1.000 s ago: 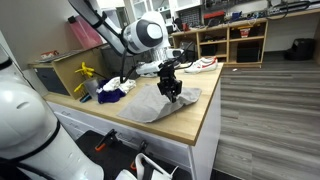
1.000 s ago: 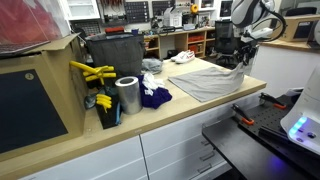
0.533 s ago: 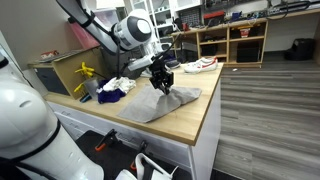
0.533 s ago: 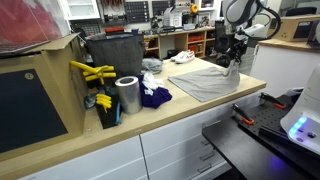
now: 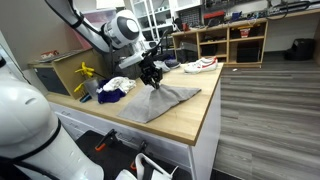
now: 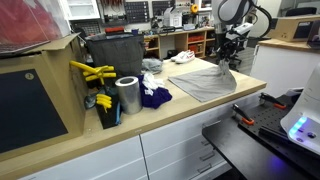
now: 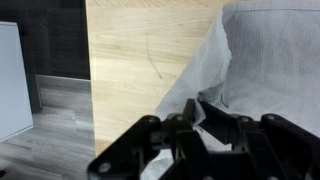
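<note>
- The gripper (image 5: 152,76) sits in the upper middle of an exterior view, low over the wooden counter (image 5: 195,118).
- It is pressed almost together and pinches an edge of the grey cloth (image 5: 160,103).
- The pinched part of the cloth is pulled up into a small peak. The rest lies flat on the counter, in the middle of the frame.
- In the wrist view the gripper (image 7: 197,118) is at the bottom, with a fold of pale cloth caught in it. More cloth fills the upper right.
- In an exterior view a silver can (image 6: 127,95) stands at the middle left, well apart from the grey cloth.
- A dark blue cloth (image 6: 155,96) lies just beside the can, between it and the grey cloth.
- A yellow thing (image 6: 92,72) is above and left of the can.
- A black bin (image 6: 112,55) stands behind the can.
</note>
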